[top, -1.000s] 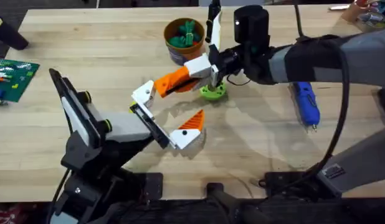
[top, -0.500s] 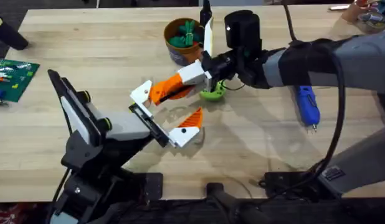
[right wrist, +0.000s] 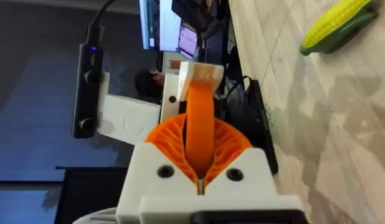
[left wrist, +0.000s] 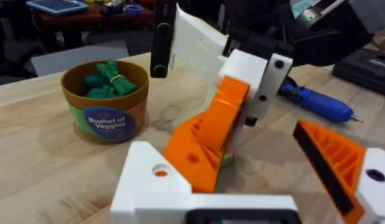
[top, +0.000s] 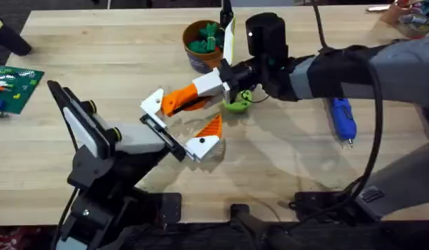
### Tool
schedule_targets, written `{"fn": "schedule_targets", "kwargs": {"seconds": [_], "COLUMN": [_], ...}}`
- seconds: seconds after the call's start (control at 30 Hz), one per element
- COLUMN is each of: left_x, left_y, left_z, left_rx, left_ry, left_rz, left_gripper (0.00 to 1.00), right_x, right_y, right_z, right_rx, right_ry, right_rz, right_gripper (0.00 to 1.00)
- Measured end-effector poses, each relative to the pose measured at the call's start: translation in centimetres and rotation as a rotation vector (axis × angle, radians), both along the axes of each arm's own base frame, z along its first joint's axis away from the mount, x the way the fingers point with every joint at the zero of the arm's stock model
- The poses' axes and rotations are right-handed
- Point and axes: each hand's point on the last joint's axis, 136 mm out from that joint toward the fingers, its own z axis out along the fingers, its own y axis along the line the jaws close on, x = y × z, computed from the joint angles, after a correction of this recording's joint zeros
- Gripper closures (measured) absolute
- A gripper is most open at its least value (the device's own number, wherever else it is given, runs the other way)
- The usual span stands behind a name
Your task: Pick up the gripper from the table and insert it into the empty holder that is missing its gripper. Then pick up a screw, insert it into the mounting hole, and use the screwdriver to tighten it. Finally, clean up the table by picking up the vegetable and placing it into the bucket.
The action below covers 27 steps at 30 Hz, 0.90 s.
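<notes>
My right gripper (top: 204, 89) is shut on the gripper (top: 178, 101), an orange ribbed wedge. That wedge sits right at the holder, the white block at one end of the black rail on my left arm; I cannot tell if it is seated. The rail's other end carries one fitted orange finger (top: 210, 132). In the left wrist view the held gripper (left wrist: 208, 140) slants up from the rail. The corn vegetable (top: 236, 103) lies under my left gripper. The bucket (top: 203, 43) holds green veggies. The blue screwdriver (top: 341, 118) lies to the right. The screw is out of view.
A green circuit board (top: 17, 85) lies at the table's left edge, with a black object (top: 10, 38) behind it. Small items sit at the far right corner (top: 409, 14). Bare wood stretches in front of the screwdriver.
My right gripper has carried the orange gripper leftward, bringing it to the white holder on my left arm. The left arm has shifted slightly left.
</notes>
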Motion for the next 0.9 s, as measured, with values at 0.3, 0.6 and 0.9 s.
{"fn": "schedule_targets", "kwargs": {"seconds": [0.3, 0.6, 0.9], "left_x": [-2.1, -3.8, -3.7], "left_y": [-1.8, -2.9, -2.9], "left_z": [0.1, 0.1, 0.1], "left_rx": [-0.001, 0.002, 0.004], "left_ry": [-0.005, -0.011, -0.012], "left_rz": [-0.164, -0.279, -0.276], "left_gripper": [0.013, 0.013, 0.013], "right_x": [-1.0, -1.8, -1.7], "right_y": [-0.7, -1.1, -1.0], "right_z": [0.4, 0.3, 0.2], "right_rx": [0.019, 0.032, 0.036], "right_ry": [0.034, 0.043, 0.019], "right_rz": [0.065, 0.105, 0.099], "right_gripper": [0.971, 0.972, 0.971]}}
